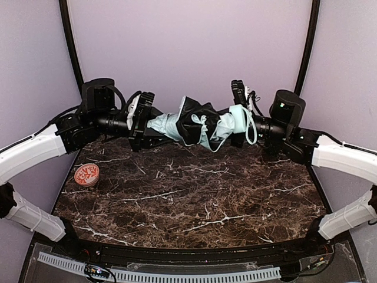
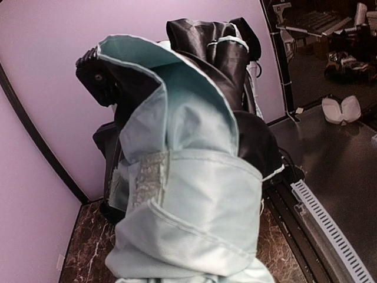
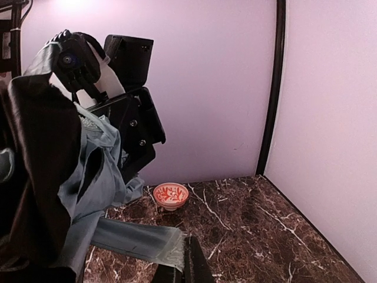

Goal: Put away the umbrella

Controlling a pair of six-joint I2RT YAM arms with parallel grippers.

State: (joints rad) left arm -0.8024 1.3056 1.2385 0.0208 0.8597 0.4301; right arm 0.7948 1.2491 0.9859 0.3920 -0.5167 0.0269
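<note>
The left gripper [image 1: 145, 125] was clenched partway around one end of the umbrella [image 1: 197, 125], and the right gripper [image 1: 240, 131] was pinched fully shut on its closing strap near the middle. The bundle hung between them, above the marble table [image 1: 194, 200]. A red bowl [image 1: 87, 174] sat below the left gripper near the table's left edge.

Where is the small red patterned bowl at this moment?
In the top view, the small red patterned bowl sits on the dark marble table, at its left edge, beside the left arm.
</note>
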